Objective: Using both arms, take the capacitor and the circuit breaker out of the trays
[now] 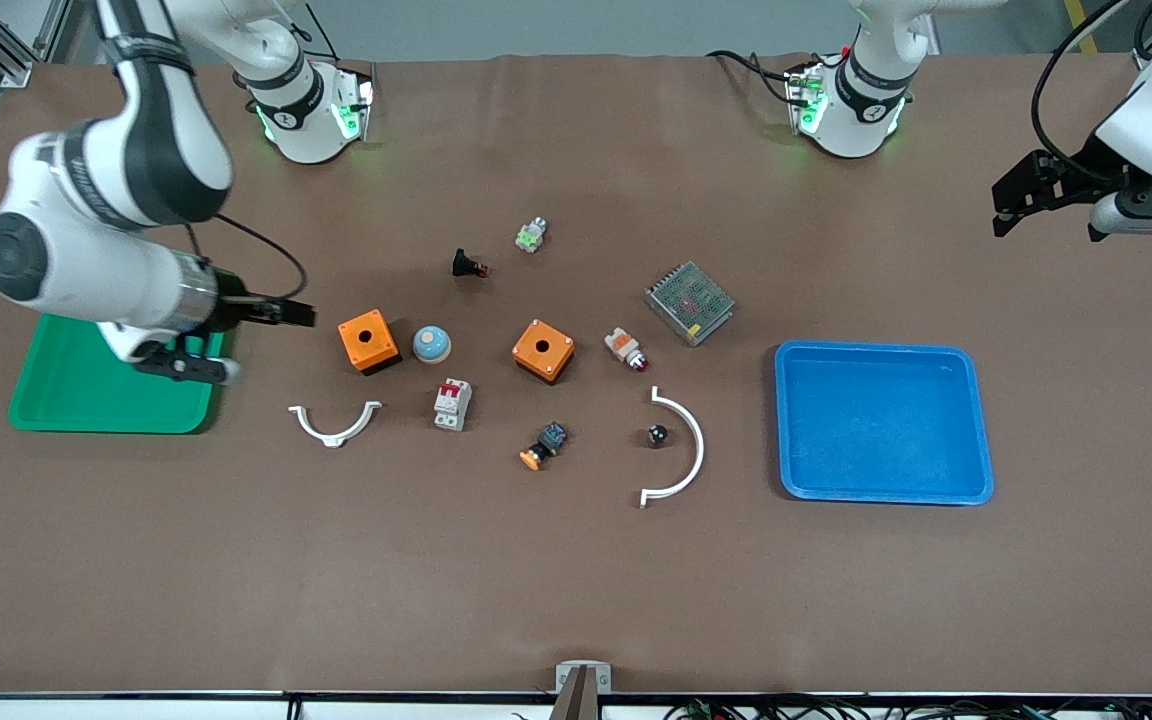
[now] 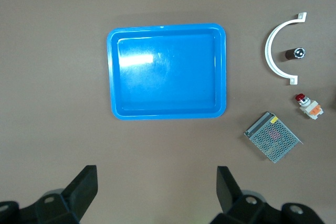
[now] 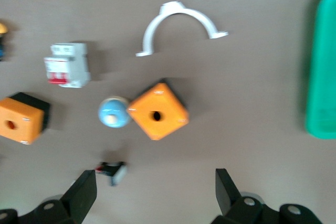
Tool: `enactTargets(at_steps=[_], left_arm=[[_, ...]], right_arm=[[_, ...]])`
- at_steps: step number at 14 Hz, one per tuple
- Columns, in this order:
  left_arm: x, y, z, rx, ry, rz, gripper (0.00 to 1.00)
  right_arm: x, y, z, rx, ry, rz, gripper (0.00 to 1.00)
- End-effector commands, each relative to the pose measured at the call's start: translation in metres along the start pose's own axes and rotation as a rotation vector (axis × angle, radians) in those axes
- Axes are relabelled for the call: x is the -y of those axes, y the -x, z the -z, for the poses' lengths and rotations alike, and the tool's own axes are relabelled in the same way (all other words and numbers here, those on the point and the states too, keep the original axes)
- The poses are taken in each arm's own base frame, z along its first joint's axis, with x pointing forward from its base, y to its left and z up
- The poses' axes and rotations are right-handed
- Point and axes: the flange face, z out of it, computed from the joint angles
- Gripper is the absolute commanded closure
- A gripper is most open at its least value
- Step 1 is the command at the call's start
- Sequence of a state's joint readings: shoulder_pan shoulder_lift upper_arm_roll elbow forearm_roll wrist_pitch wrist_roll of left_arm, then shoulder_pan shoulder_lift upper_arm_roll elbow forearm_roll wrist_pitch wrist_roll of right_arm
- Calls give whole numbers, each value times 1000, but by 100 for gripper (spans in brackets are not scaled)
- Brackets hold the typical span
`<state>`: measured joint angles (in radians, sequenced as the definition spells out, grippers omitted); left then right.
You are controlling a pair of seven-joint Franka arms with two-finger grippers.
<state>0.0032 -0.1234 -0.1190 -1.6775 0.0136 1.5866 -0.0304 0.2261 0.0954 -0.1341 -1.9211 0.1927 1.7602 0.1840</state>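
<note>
The capacitor (image 1: 657, 434) lay on the table inside a white half-ring (image 1: 678, 445), the breaker (image 1: 452, 404) on the table too, both trays empty. You would have found the capacitor light and prone to roll; pinch its sides. The breaker looked stiff; grip its flat flanks. Both the left gripper (image 1: 1011, 205) and right gripper (image 1: 291, 313) stood wide, empty.

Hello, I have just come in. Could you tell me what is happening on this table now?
Two robot arms are taking parts out of trays, and both parts already lie on the table. The circuit breaker is beside the small white clamp, the capacitor inside the large white clamp's curve. The green tray and blue tray hold nothing. The right claw is open, beside the green tray. The left claw is open, above the table's left-arm end.
</note>
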Motion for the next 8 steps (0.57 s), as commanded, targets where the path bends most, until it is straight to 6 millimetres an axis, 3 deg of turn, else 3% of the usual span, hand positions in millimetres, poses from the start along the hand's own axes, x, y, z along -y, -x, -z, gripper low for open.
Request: enactTargets(at_steps=[1, 3, 8], left_arm=[[0, 2, 3, -2, 19, 49, 0], [0, 2, 4, -5, 18, 57, 0], [0, 3, 4, -2, 16, 54, 0]], right_arm=[[-59, 13, 25, -23, -4, 57, 0], [-92, 10, 49, -57, 7, 84, 0], [-95, 24, 125, -70, 79, 85, 0]])
